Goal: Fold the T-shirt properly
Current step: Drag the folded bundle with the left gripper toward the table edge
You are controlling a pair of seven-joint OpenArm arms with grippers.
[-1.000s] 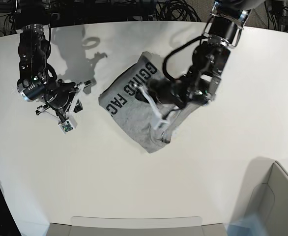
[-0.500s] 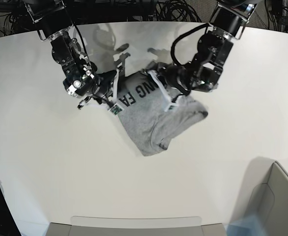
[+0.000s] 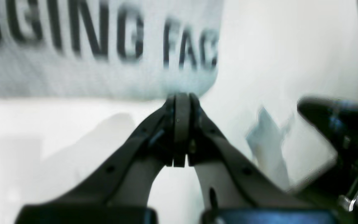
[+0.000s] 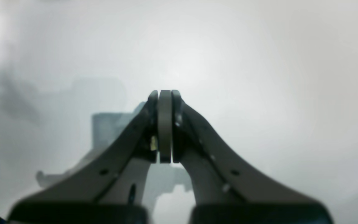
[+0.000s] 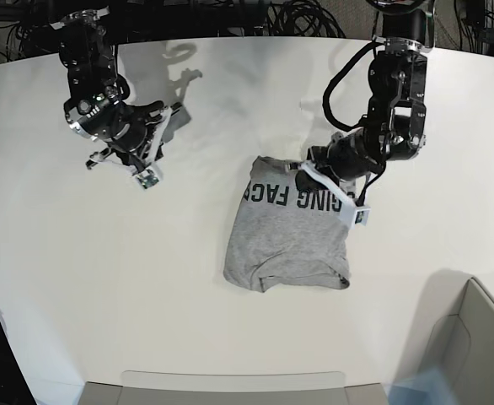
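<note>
From the base view, going left to right: my right gripper (image 5: 150,156) hangs over the bare white table (image 5: 104,278) at about ten o'clock, well apart from the cloth. In my right wrist view its fingers (image 4: 165,124) are pressed flat together with nothing between them, only blurred pale surface beyond.

Dark cables (image 5: 289,17) lie heaped behind the table's far edge at twelve o'clock.

The T-shirt (image 5: 289,240) lies near the middle of the table, a little toward three o'clock, folded into a rough rectangle. Black block lettering runs along its far edge and the plain grey part reaches toward six o'clock, where the near hem is rumpled.

My left gripper (image 5: 348,198) sits at the shirt's far corner on the three o'clock side. In my left wrist view its fingers (image 3: 182,121) are closed against each other, tips just at the lettered edge of the shirt (image 3: 104,56); I cannot tell whether cloth is caught between them.

At four to five o'clock stands a grey bin (image 5: 475,354); I cannot see its contents.
</note>
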